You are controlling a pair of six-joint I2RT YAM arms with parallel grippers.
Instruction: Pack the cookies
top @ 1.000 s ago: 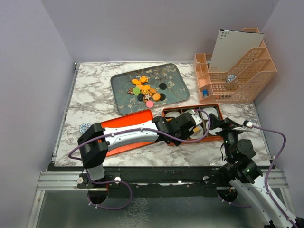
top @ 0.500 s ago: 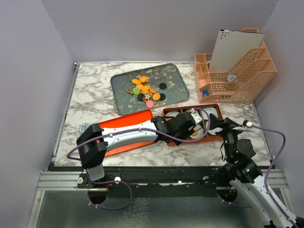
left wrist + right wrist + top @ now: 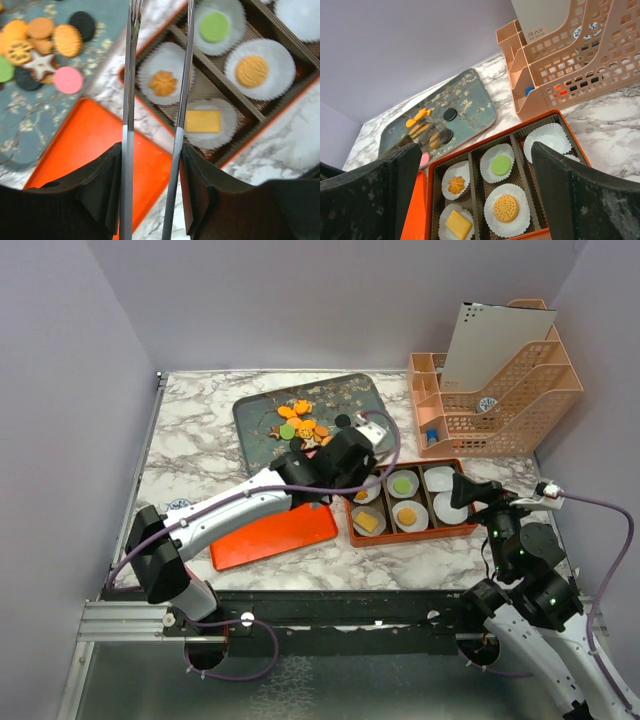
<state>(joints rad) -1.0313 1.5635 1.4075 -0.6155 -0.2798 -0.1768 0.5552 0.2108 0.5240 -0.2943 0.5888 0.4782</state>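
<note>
Likely light and brittle, the cookies (image 3: 303, 428) want a gentle edge-to-edge pinch; left fingers (image 3: 129, 75) and right fingers (image 3: 370, 200) gape empty.

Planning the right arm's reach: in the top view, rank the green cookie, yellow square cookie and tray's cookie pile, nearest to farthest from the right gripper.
1. green cookie, box back row, middle, just left of the right gripper.
2. yellow square cookie, box front-left cup.
3. cookie pile, on the tray, far back left.

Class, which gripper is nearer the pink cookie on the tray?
Left. The left gripper hovers between tray and box, near the pink cookie; the right gripper is at the box's far end.
</note>
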